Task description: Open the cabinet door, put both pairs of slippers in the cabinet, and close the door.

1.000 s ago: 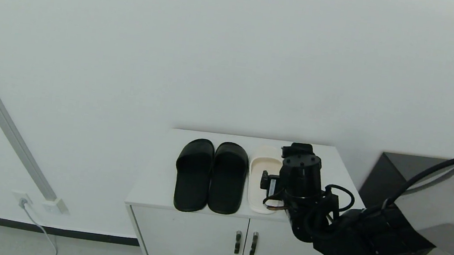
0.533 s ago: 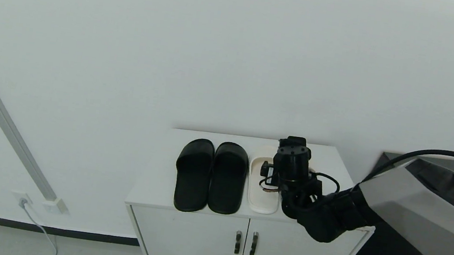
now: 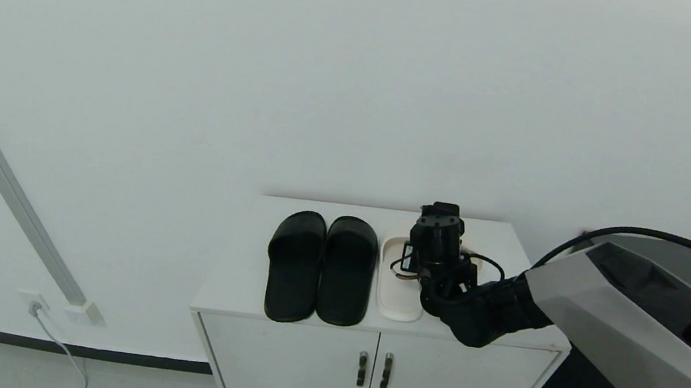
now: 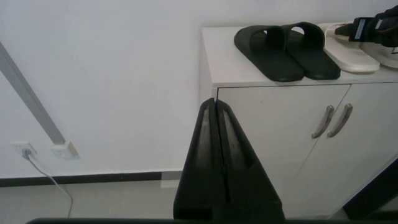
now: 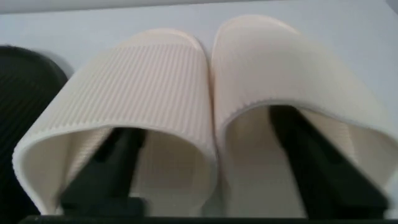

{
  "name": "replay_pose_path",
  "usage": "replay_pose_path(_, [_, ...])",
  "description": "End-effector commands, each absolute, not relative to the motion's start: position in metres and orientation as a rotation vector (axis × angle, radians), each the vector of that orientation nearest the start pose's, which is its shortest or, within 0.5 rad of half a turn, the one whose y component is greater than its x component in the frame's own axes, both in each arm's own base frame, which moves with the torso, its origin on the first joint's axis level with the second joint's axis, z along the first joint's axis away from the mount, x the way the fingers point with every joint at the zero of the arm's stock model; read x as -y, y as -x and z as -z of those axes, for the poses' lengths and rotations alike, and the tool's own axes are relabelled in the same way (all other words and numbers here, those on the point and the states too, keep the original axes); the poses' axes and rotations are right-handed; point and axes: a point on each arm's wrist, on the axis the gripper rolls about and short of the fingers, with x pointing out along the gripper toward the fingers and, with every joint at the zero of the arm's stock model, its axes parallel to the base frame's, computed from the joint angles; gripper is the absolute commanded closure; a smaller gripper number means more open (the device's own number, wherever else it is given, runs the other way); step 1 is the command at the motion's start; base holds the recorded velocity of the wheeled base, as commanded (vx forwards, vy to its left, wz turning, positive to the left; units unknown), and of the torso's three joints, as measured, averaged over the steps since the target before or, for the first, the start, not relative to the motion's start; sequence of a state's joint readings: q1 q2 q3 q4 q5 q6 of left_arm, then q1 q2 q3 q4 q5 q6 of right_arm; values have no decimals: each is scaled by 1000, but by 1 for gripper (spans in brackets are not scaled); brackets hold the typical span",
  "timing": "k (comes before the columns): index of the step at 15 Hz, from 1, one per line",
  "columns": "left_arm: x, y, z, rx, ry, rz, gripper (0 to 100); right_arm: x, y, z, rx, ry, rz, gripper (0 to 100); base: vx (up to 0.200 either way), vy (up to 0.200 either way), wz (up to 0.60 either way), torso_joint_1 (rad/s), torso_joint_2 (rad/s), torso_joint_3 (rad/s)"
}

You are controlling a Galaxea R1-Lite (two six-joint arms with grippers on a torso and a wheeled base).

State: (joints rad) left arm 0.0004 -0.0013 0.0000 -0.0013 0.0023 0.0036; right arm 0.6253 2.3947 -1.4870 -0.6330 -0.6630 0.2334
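Cream slippers (image 5: 149,93) — right claw (image 5: 211,155) spread wide, one finger under each strap, clamping nothing.

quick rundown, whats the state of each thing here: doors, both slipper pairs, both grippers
cabinet doors: both shut
black slippers: side by side on the cabinet top, untouched
cream slippers: side by side on the cabinet top, one right gripper finger under each strap
right gripper: open, fingers spread into the two cream slippers
left gripper: shut, empty, held back in front of the cabinet
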Motion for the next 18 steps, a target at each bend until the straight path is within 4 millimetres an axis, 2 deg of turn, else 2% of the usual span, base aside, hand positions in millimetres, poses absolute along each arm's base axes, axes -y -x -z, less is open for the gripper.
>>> replay_pose_path(1, [0,23,-76,2,-3,-5,100,-270,-401,-86,-210,-70,67,100,0,0,0,0,0,0])
replay_pose_path(3, [0,23,-76,2,-3,-3,100,-268,-399,-93,-198,-78,69,100,0,0,0,0,0,0])
replay_pose_path(5, [0,23,-76,2,-2,-3,100,-264,-390,-109,-184,-88,69,100,0,0,0,0,0,0])
replay_pose_path(7, [0,23,-76,2,-2,-5,100,-255,-358,-143,-165,-85,36,100,0,0,0,0,0,0])
replay_pose_path(8, [0,23,-76,2,-2,-5,100,-252,-347,-152,-162,-86,20,100,0,0,0,0,0,0])
replay_pose_path(10, [0,23,-76,2,2,-5,100,-237,-301,-173,-181,-84,-76,100,0,0,0,0,0,0])
replay_pose_path(14, [0,23,-76,2,2,-2,100,-217,-212,-178,-271,-55,-395,100,0,0,0,0,0,0])
replay_pose_path(16, [0,23,-76,2,0,-3,100,-210,-186,-175,-296,-43,-483,100,0,0,0,0,0,0])
replay_pose_path(18, [0,23,-76,2,-5,2,100,-209,-183,-173,-307,-43,-501,100,0,0,0,0,0,0])
